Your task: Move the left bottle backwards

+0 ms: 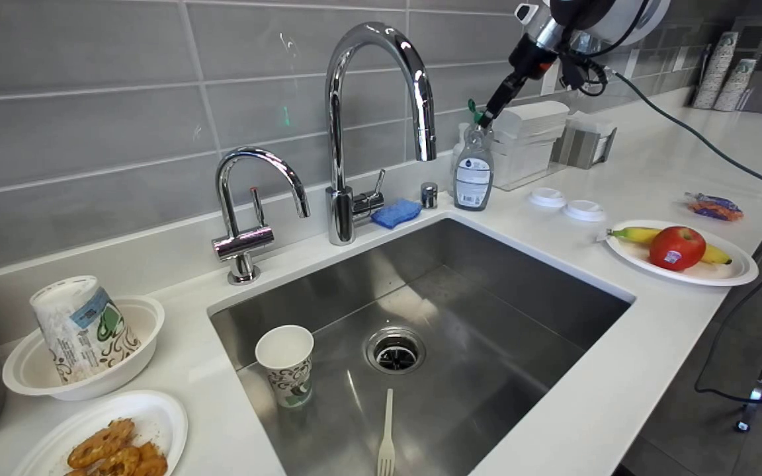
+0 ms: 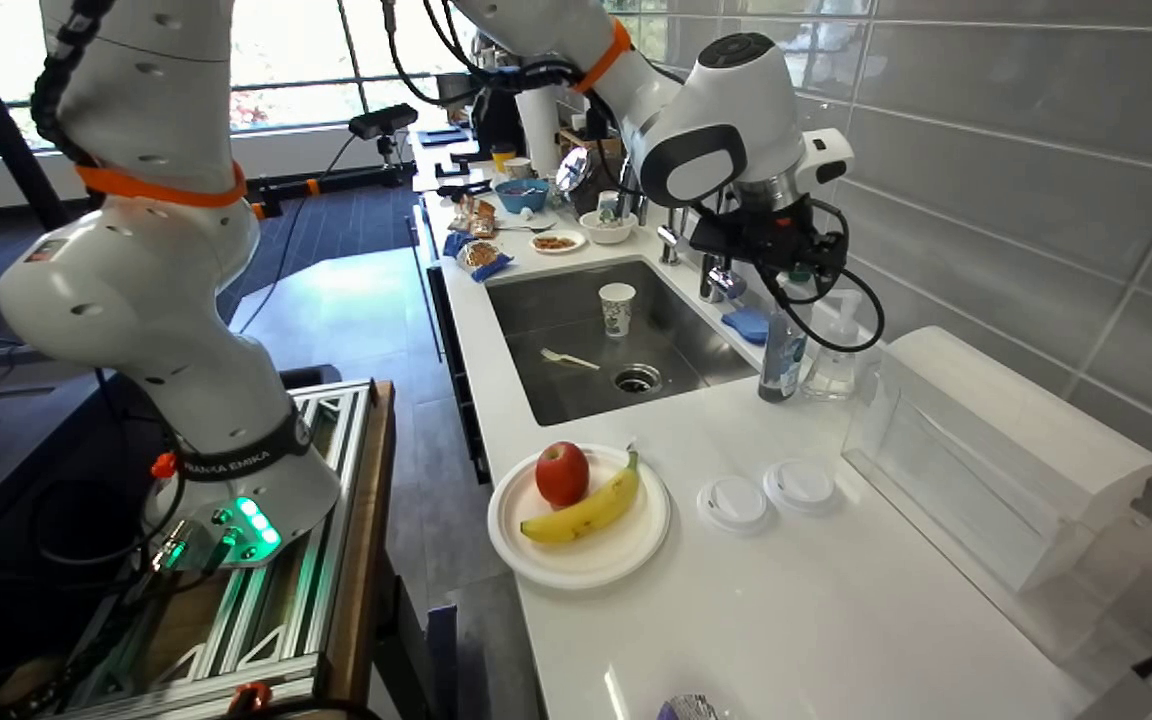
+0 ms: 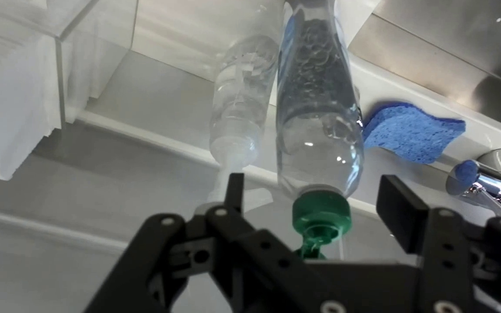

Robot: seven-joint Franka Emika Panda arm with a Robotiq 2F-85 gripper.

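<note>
Slim clear bottle w/ blue lower body and narrow green top (image 3: 320, 143), prob. plastic, stands upright on the white tabletop (image 1: 672, 172), near a corner of the stainless-steel sink (image 1: 533, 297) & just beside a clear pump bottle w/ white nozzle (image 3: 244, 95); can't tell if those two touch. Black two-finger gripper (image 3: 315, 198) is spread wide, fingers (image 3: 400, 211) either side of the green cap (image 3: 321, 211); wrist view shows space both sides, so nothing held yet, w/ the cap nearer the finger on the blue sponge (image 3: 413, 132) side. Handling: looks to have liquid in it, so prob. some heft down low & a light top; pushed at the cap it could tip. Walls prob. thin & springy, poss. slick w/ soap; not fragile, but a hard squeeze on the body could squirt, esp. b/c the flip lid looks open. Best hold: neck, right under the cap, prob. the stiffest bit; the shoulder below bulges & tapers up, so a grip there may slide off. I'd centre, go slightly lower, close gently, then lift min. or slide. If backwards = toward the grey tiled wall (image 1: 83, 119), pump bottle's prob. in the way.
</note>
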